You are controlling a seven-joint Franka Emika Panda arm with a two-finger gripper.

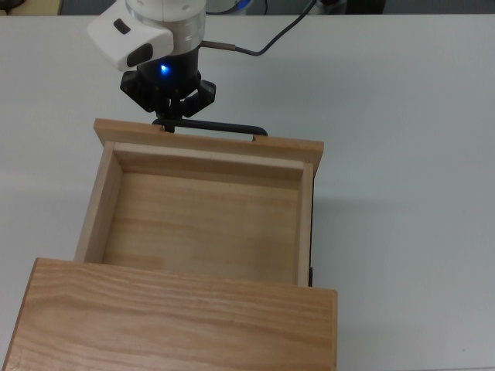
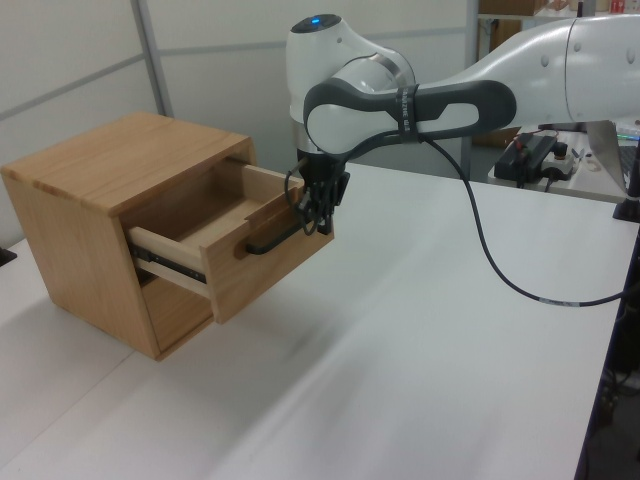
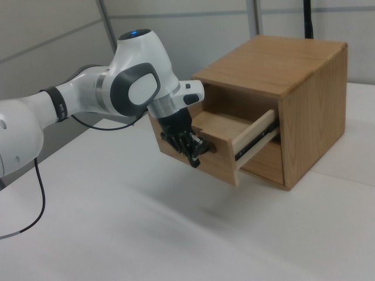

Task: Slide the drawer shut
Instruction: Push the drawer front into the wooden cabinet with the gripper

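Note:
The drawer (image 1: pixel 201 216) is a light wooden tray that stands well out of the cabinet (image 1: pixel 178 321), its inside empty. A thin black handle (image 1: pixel 224 127) runs along its front panel. My gripper (image 1: pixel 166 124) is shut and points down at the top view's left end of the handle, its tips pressed against the front panel. In the left view the gripper (image 2: pixel 318 225) sits at the right end of the drawer front (image 2: pixel 265 275), over the handle. In the right view the gripper (image 3: pixel 196 158) is against the drawer (image 3: pixel 220 161), and part of the handle is hidden behind it.
The cabinet (image 2: pixel 120 160) stands on a white table (image 2: pixel 430 330) with wide open surface in front of the drawer. A black cable (image 2: pixel 500 270) hangs from my arm. A second desk with a black device (image 2: pixel 535 150) lies behind, in the left view's upper right.

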